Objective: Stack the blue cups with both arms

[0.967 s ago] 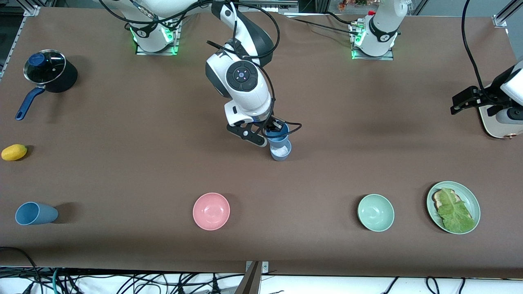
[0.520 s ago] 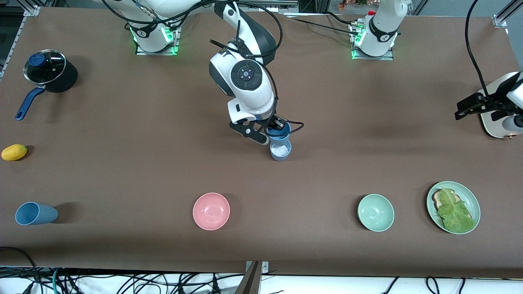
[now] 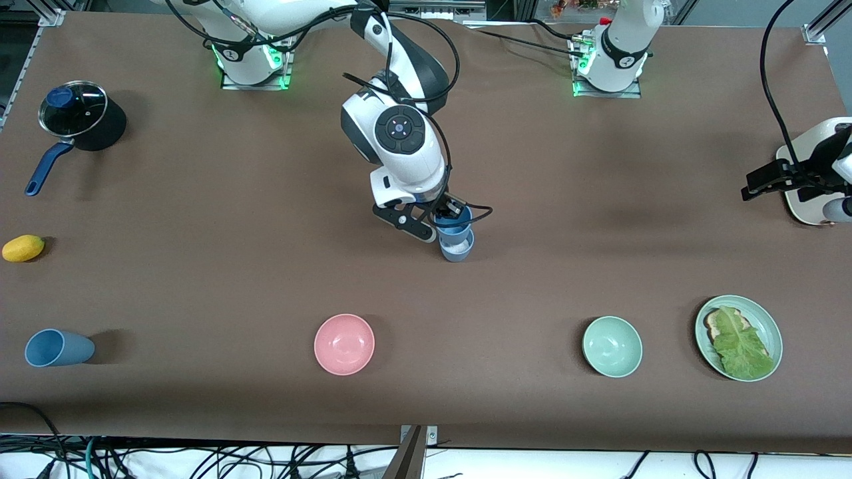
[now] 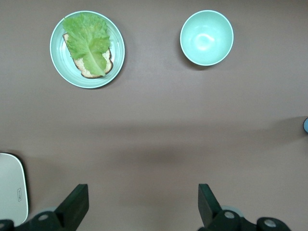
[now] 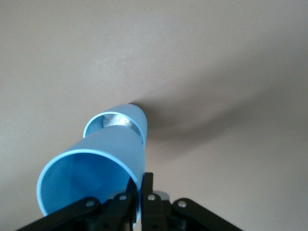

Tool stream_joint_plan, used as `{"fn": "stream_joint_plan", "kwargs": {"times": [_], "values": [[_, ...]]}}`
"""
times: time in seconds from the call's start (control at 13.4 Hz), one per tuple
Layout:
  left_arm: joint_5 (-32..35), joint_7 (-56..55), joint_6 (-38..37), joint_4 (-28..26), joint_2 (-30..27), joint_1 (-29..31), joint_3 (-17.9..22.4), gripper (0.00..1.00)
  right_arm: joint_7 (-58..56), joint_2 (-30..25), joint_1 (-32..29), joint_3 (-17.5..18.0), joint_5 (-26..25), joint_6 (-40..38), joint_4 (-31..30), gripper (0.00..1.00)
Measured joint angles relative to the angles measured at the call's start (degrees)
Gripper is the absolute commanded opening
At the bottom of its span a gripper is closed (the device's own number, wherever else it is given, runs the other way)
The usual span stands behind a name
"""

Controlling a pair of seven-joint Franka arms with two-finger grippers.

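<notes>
In the front view, the right gripper [image 3: 444,216] hangs over the middle of the table with its fingers closed on the rim of a sky-blue cup [image 3: 454,221]. That cup sits directly above a grey-blue cup [image 3: 457,247], which stands upright on the table [image 3: 200,279]; the upper cup overlaps the lower cup's mouth, though how deep it has gone I cannot tell here. A third blue cup [image 3: 56,348] lies on its side at the right arm's end of the table, nearer the camera. The left gripper [image 3: 765,178] waits over the left arm's end of the table, above a pale tray [image 3: 802,206]. A pink bowl [image 3: 344,344] and a pale green bowl [image 3: 612,346] lie nearer the camera than the cups.

In the left wrist view, the left gripper [image 4: 144,204] has its fingers spread wide with nothing between them, and bare table below. The green bowl [image 4: 207,37] and a plate of lettuce [image 4: 87,49] show farther off.

In the right wrist view, the right gripper [image 5: 137,192] pinches the sky-blue cup [image 5: 96,168] by its wall, one finger inside and one outside. The cup's base enters the mouth of the grey-blue cup [image 5: 132,118], whose whitish inside shows beside it.

The step in hand looks like nesting the held cup. Next, I judge, it must be lowered straight until seated, then let go without tipping the pair.
</notes>
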Motion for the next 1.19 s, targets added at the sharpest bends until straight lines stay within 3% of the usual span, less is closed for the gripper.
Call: {"fn": "stream_joint_plan", "kwargs": {"times": [0.3, 0.37, 0.45, 0.52, 0.97, 1.19], "values": [[0.00, 0.00, 2.65, 0.04, 0.01, 0.00, -0.10, 1.00, 0.00, 0.49, 0.00, -0.02, -0.77, 0.61, 0.00, 0.03], [0.00, 0.00, 2.88, 0.04, 0.01, 0.00, -0.12, 1.00, 0.00, 0.64, 0.00, -0.02, -0.91, 0.76, 0.00, 0.29], [0.00, 0.00, 2.96, 0.04, 0.01, 0.01, -0.12, 1.00, 0.00, 0.77, 0.00, -0.03, -0.99, 0.85, 0.00, 0.49], [0.00, 0.00, 2.99, 0.04, 0.01, 0.03, -0.12, 1.00, 0.00, 0.85, 0.00, -0.07, -1.02, 0.91, 0.01, 0.58], [0.00, 0.00, 3.02, 0.09, 0.01, 0.21, -0.12, 1.00, -0.15, 0.81, -0.46, -1.35, -1.13, -0.02, 0.89, 0.87], [0.00, 0.00, 3.02, 0.18, 0.01, 0.33, -0.12, 1.00, -6.02, -0.55, -1.93, -3.09, -1.31, -4.74, 1.71, 0.94]]}}
